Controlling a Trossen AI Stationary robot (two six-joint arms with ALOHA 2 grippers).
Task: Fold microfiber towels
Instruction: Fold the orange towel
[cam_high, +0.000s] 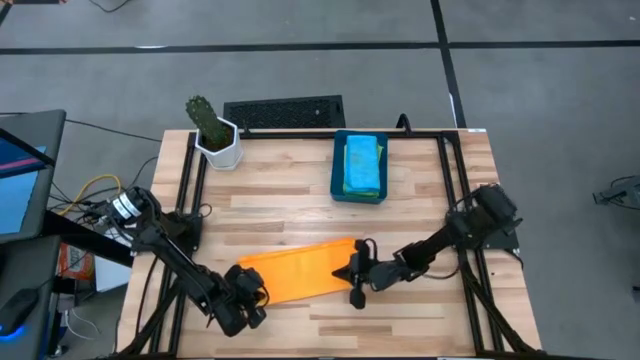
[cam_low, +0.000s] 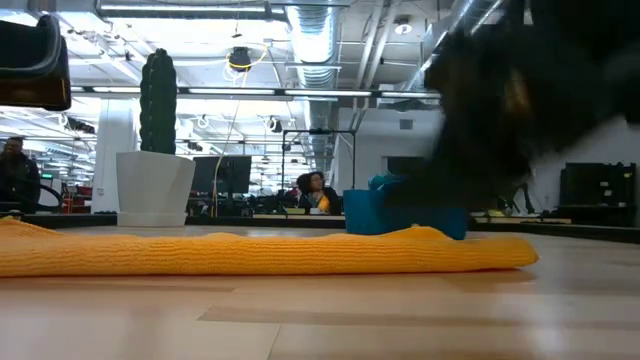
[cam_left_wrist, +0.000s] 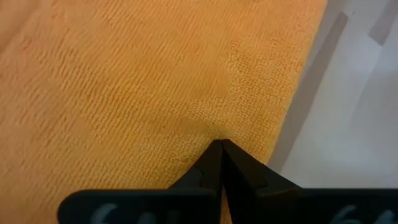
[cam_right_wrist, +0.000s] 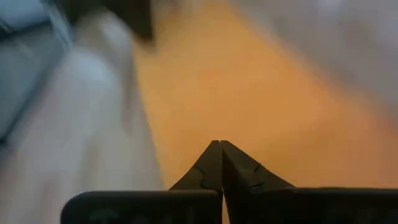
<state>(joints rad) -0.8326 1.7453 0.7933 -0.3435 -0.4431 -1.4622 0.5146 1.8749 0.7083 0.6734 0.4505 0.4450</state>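
Note:
An orange microfiber towel (cam_high: 300, 270) lies on the table as a long folded strip near the front edge; the low view shows the towel (cam_low: 260, 252) flat on the wood. My left gripper (cam_high: 250, 292) is shut at the towel's left near end, its tips (cam_left_wrist: 221, 143) on the cloth. My right gripper (cam_high: 357, 280) is shut at the towel's right end, and its wrist view shows the gripper (cam_right_wrist: 221, 143) over orange cloth through blur. More towels, light blue and green (cam_high: 361, 163), lie in a dark blue bin (cam_high: 338, 180). My left gripper meets the towel's top face (cam_left_wrist: 208, 127) close to its edge, slanting down from the near left. The cloth puckers slightly at the shut tips. How many layers are between them, I cannot tell. The towel lies on the table. My right gripper: whether it touches the towel's right end (cam_high: 350, 262), I cannot tell, because of blur.
A cactus in a white pot (cam_high: 215, 140) stands at the far left corner. The blue bin sits at the far middle, with a black slatted object (cam_high: 285, 112) behind the table. Bare wood (cam_high: 280, 200) lies between the towel and the bin. People (cam_low: 315, 192) sit in the room beyond.

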